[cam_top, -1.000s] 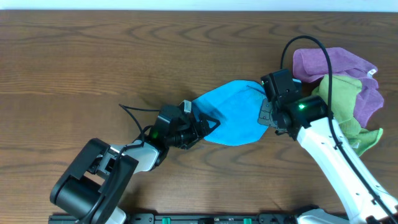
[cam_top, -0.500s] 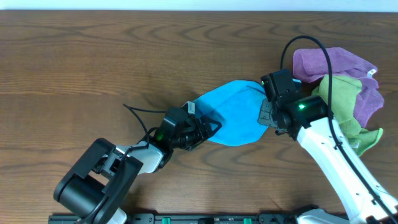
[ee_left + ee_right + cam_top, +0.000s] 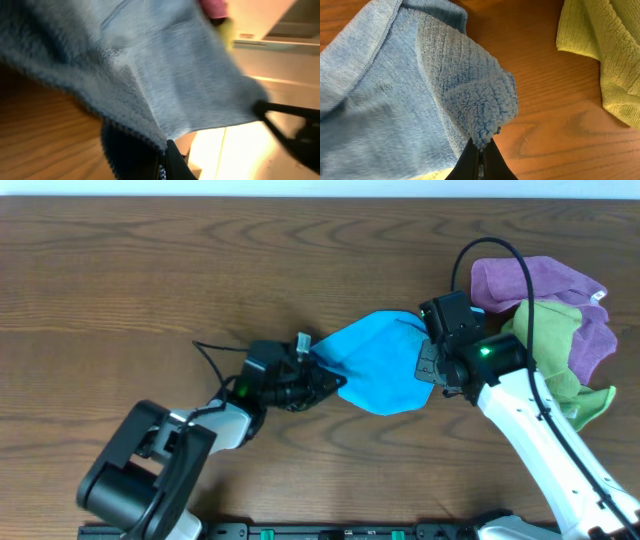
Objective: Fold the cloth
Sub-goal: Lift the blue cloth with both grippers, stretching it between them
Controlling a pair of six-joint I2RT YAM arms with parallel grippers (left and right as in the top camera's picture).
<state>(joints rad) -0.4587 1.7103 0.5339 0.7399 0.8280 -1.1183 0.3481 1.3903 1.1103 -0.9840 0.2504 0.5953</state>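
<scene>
Since half a second ago, our left pincer [image 3: 325, 383] is sitting further left and slightly farther from our base. It is drawing the left corner of the cloth [image 3: 380, 370] out with it into a longer point, while our right arm is keeping its place.

We are looking at a bright sky-blue microfibre piece, plain and fluffy. It is held up off the wooden tabletop [image 3: 150, 270], stretched between our two pincers. Its middle is hanging in the air, and its left end is creasing and rising a little off the wood. At its right corner a fold is doubling over, showing looped pile and a stitched hem in the right wrist view.

Our left pincer is clamping tight on the left corner, with the hem running straight into its dark fingers. Our right pincer [image 3: 428, 340] is pinching the doubled fold at the right corner, its fingers almost meeting through the fabric.

Wood is showing widely to the left of the cloth and beyond it. To the right of the cloth, the purple cloth [image 3: 540, 285] is bunching up close by. The lime-green cloth [image 3: 560, 350] is lying against it, near the blue hem but apart from it.

Our left arm is reaching in low from the cloth's near-left, its cable looping behind. Our right arm is stretching in from the cloth's near-right, its wrist bending over the right corner.
</scene>
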